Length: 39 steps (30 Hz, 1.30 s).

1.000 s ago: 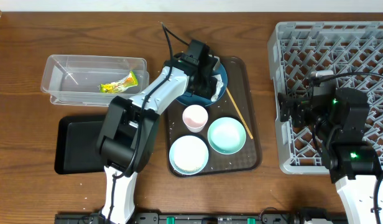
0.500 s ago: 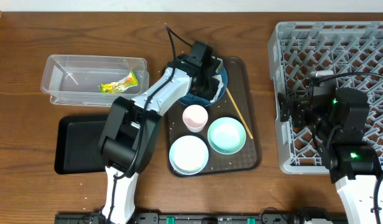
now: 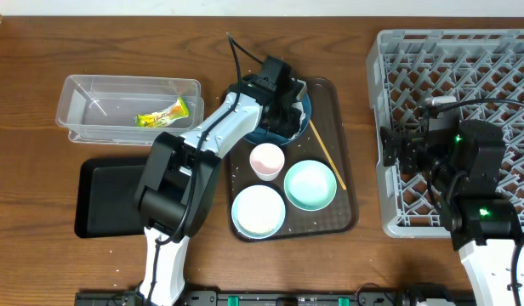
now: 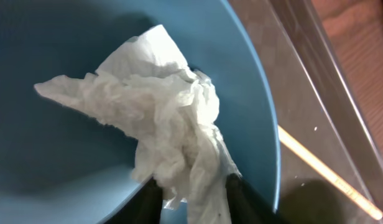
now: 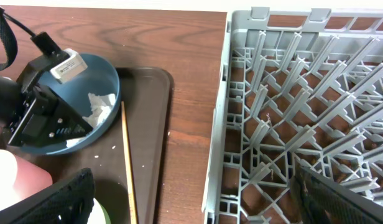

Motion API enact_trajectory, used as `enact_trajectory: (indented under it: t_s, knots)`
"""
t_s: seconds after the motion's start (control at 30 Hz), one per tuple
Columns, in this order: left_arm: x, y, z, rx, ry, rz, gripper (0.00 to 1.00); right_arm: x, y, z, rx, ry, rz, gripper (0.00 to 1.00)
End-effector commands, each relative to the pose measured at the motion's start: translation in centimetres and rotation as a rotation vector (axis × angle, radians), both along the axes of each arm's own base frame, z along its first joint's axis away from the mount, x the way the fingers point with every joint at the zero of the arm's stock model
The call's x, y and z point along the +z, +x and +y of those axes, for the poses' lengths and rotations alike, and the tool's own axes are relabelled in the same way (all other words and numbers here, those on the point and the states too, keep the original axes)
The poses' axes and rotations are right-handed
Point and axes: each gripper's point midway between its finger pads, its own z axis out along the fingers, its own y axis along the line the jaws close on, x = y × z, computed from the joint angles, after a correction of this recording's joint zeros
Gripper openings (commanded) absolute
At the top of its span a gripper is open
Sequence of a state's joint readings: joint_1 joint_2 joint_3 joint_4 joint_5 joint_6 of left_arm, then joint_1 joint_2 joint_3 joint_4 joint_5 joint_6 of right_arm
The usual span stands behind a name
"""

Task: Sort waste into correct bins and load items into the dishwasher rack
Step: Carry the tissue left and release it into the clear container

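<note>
The crumpled white tissue (image 4: 160, 112) is lying inside the deep-blue dish (image 4: 48, 162). Its lower tail is running down between the two dark fingers (image 4: 148, 205) of the left gripper (image 4: 193, 202) — they are pinching that tail, one on each side, while the rest of the sheet is fanning out above them across the dish floor. There is one tissue and one dish.

Just right of the dish, one thin wooden stick (image 4: 322, 171) is lying slantwise on the brown tray (image 3: 328, 102). On the robot's side of the dish, the same tray is carrying one white-pink cup (image 3: 266, 160), one mint-green bowl (image 3: 310, 185) and one white bowl (image 3: 259, 211).

Left of the dish two bins are sitting: the clear tub (image 3: 130, 79), holding the one snack wrapper (image 3: 162, 114), and the black tray (image 3: 105, 200) nearer the robot.

Well right of the dish, one grey rack (image 3: 466, 68) is standing — the right gripper (image 5: 198, 205) is hanging at its left edge, fingers spread wide around nothing.
</note>
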<state>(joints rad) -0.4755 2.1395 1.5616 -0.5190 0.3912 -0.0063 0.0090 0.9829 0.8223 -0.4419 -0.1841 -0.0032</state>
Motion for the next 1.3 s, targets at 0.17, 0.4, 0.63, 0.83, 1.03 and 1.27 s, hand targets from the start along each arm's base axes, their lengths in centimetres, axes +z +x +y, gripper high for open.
enact_trajectory:
  t_s: [0.17,0.4,0.63,0.83,1.03,1.27]
  knots:
    - [-0.7,0.0,0.1,-0.003,0.011,0.009,0.06,0.9,0.2,0.4,0.005,0.019,-0.016,0.99]
    - [1.5,2.2,2.8,0.070,0.041,-0.063,0.06,0.9,0.2,0.4,0.005,0.019,-0.016,0.99]
    - [9.4,5.2,9.6,0.235,0.051,-0.221,0.06,0.9,0.2,0.4,0.005,0.019,-0.016,0.99]
    - [14.7,5.3,19.1,0.443,0.147,-0.298,0.06,0.9,0.2,0.4,0.005,0.019,-0.016,0.99]
    - [13.5,3.5,26.2,0.585,0.243,-0.190,0.06,1.0,0.3,0.4,0.005,0.019,-0.019,0.99]
    - [11.0,2.0,29.4,0.643,0.279,-0.080,0.11,1.0,0.2,0.4,0.005,0.019,-0.019,0.99]
